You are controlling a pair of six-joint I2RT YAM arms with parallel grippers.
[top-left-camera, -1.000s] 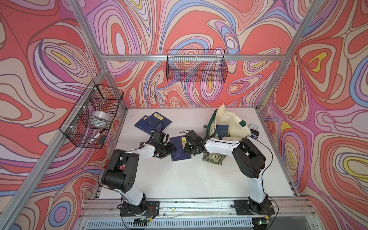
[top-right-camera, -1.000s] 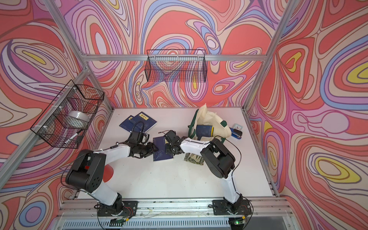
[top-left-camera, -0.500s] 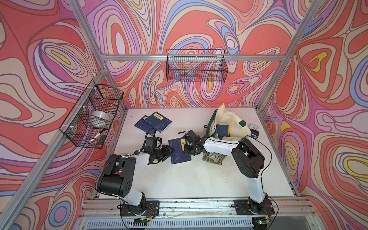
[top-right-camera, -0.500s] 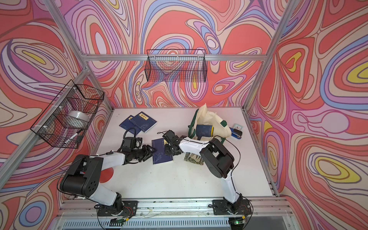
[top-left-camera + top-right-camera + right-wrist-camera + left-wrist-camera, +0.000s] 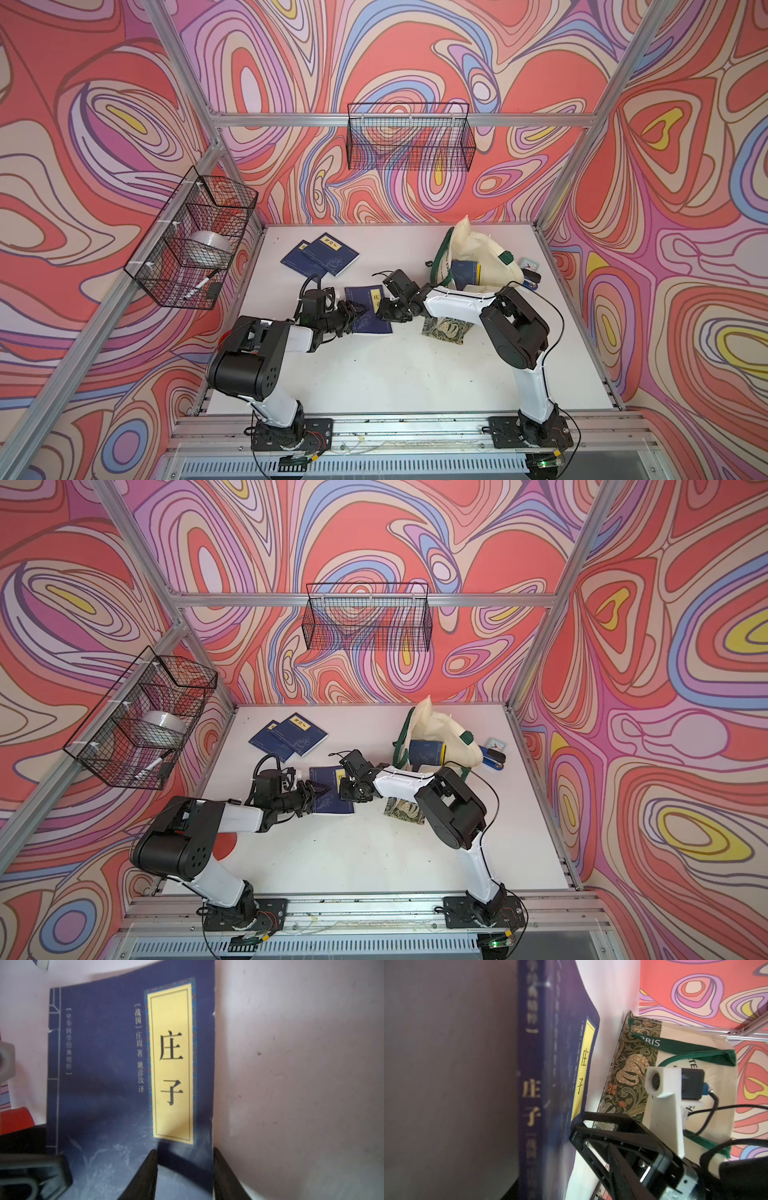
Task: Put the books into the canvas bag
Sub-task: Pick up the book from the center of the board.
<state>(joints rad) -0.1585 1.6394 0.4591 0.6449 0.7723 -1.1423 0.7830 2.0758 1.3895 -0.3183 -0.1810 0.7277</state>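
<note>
Book: the book [image 5: 368, 311] lay with its spine side raised off the table [image 5: 395, 374] between the two arms, near the bag [image 5: 486, 257].
Left jaws: the left gripper [image 5: 318, 789] sat at the spine side; whether it pinched anything could not be told.
Right jaws: the right gripper [image 5: 185, 1153] was spread astride the label-side edge, one finger over the cover and one over bare table, pinching nothing.
Risk, slip: the thin book offered a lip at its raised spine side, but closing fingers could still skate over the cover or crease it.
Risk, clash: both grippers crowded one small book; pushing from both sides could buckle it or knock fingers together.
Risk, bag: the bag was soft and slumped, and a bagged book [image 5: 463, 272] already showed in its mouth. An incoming book could snag the handle [image 5: 440, 266] or shove the bag toward the stapler [image 5: 532, 278].
Edges: the label-side edge lay free over the table, and the spine faced the left arm.
Room: the front of the table was bare. The far books [image 5: 320, 257] lay partly overlapping, and a red cup [image 5: 226, 845] sat under the left arm. The right arm crossed the bag's base, so the way to the mouth looked tight.
</note>
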